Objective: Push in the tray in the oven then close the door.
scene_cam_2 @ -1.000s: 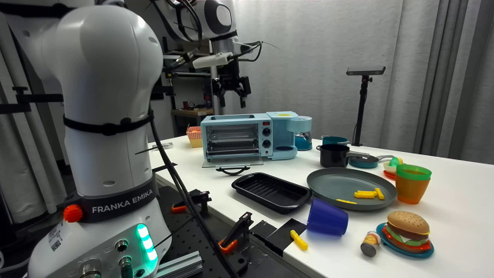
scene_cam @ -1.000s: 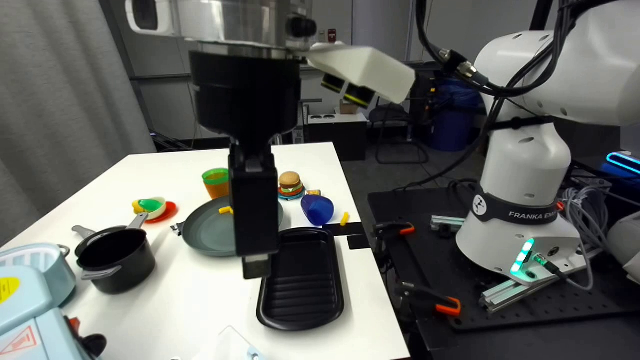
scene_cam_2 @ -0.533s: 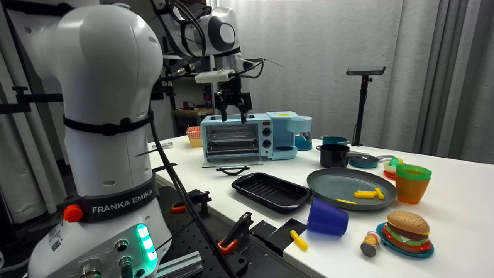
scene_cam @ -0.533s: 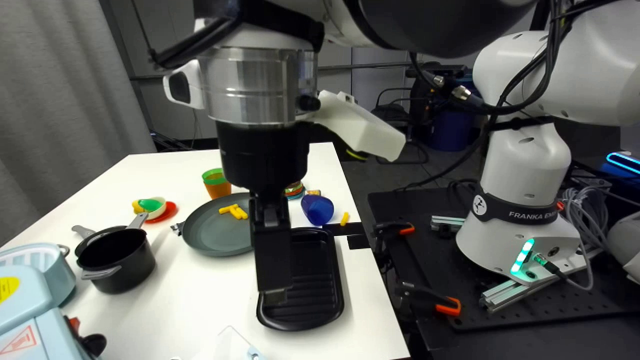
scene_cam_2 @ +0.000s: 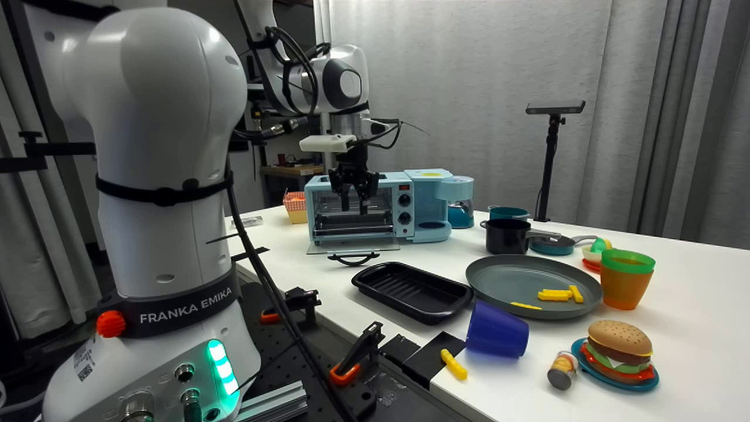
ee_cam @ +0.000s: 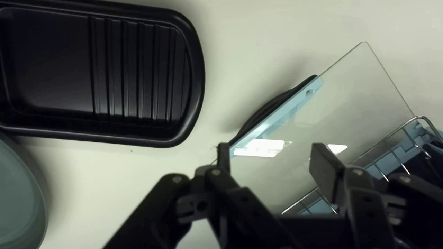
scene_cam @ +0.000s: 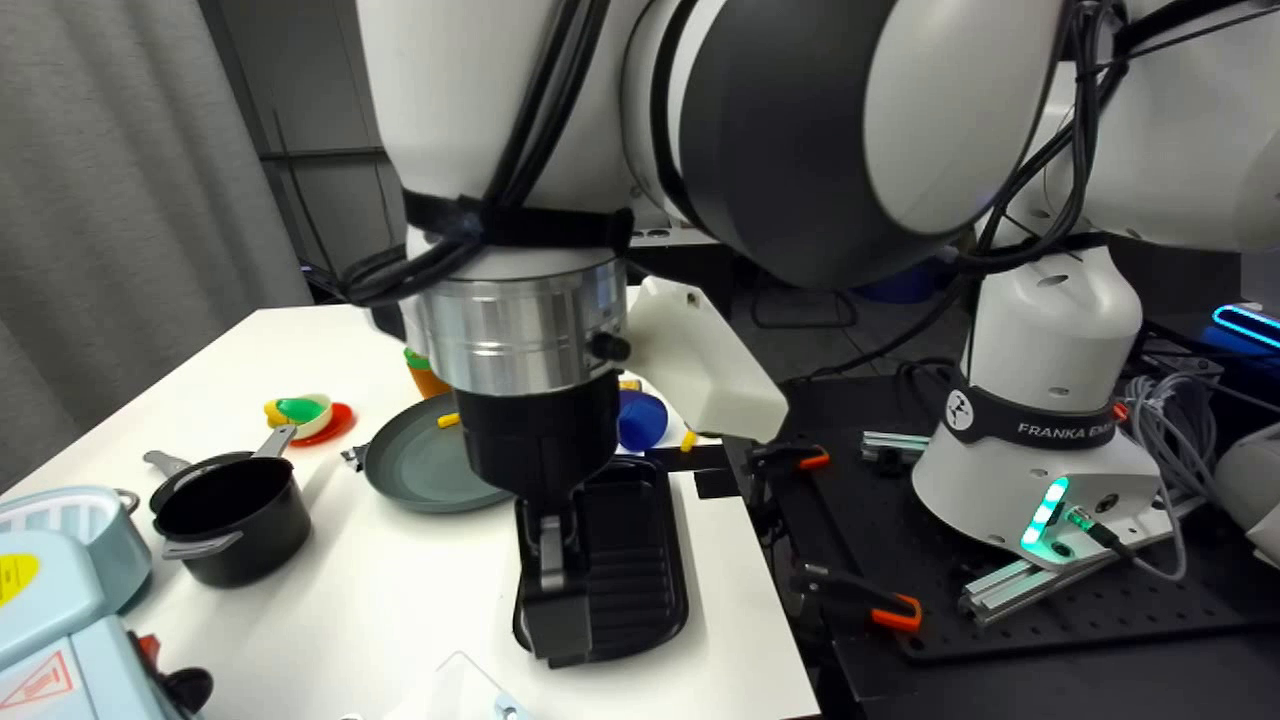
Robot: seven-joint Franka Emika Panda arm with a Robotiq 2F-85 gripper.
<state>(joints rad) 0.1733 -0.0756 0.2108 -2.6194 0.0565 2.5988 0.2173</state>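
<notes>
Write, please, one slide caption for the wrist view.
Open claw over the lowered glass oven door, wire rack at lower right, ribbed black tray at upper left.

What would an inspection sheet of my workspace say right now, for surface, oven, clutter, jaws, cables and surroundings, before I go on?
Surface: white tabletop, dark strips at one edge.
Toaster oven: glass door lowered, not yet closed.
Wire rack: front bar seems to jut past the oven's front.
Clutter: ribbed black tray lying outside the oven; gray dish holding toy fries; blue cup on its side; toy burger.
Jaws: open; in their grip, nothing seen.
Cables: black cables strapped to the arm, one loop bulging outward.
Surroundings: gray curtain and black stand behind the tabletop.
</notes>
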